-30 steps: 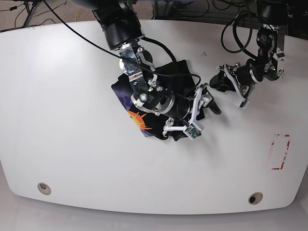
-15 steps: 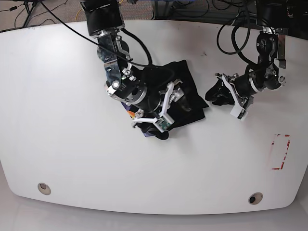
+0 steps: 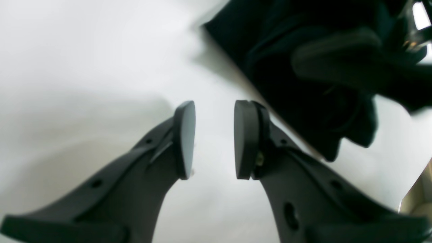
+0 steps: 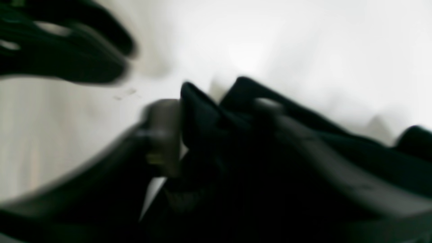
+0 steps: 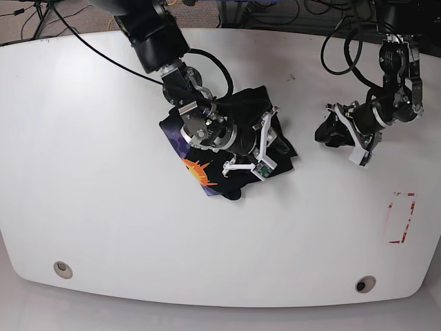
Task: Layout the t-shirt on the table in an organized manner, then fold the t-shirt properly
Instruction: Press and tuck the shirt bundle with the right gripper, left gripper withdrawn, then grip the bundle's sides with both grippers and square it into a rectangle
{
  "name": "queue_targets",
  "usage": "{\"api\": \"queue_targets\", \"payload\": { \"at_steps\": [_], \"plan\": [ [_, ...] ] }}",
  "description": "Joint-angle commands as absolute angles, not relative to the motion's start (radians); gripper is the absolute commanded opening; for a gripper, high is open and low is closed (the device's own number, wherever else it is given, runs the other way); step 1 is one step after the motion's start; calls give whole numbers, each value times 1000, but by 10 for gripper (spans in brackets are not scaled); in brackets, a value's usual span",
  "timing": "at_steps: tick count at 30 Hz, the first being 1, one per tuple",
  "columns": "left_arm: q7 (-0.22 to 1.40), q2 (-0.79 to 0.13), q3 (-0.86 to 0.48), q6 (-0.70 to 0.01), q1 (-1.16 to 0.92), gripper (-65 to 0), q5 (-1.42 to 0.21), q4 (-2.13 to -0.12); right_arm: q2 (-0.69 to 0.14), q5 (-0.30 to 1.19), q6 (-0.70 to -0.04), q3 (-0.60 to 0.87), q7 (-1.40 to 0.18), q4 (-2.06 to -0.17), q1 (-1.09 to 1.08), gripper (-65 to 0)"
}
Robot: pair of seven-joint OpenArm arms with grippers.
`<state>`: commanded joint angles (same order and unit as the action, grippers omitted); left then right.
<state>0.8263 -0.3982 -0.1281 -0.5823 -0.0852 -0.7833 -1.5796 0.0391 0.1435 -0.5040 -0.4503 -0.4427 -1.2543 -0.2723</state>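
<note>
The white table (image 5: 103,207) carries the black t-shirt (image 5: 200,176), bunched in a crumpled heap near its middle with the orange and purple print showing at the heap's near-left edge. The right gripper (image 5: 265,148) sits on top of that heap, and its blurred wrist view shows black cloth bunched between the fingers (image 4: 162,135), so it seems to be gripping a fold. The left gripper (image 3: 214,140) stands well apart from the shirt over bare table, its pads parted by a narrow gap with nothing in it.
</note>
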Motion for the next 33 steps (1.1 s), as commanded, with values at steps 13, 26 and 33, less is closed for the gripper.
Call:
{"api": "queue_targets", "payload": {
  "at_steps": [13,26,33],
  "plan": [
    [826,-395,-124,-582,-104,-472,-783,-1580,65,148,-496,-450,-441,-1305,-306,-595],
    [826,-394,-120,-582,-117,-472,-783,-1581,99,147,-495,-412,-435,-1259,-366,-595],
    [826,-394,-74,-582,-117,-472,-783,-1584,122,145,-495,-352,-418,-1167,-421,-583]
  ]
}}
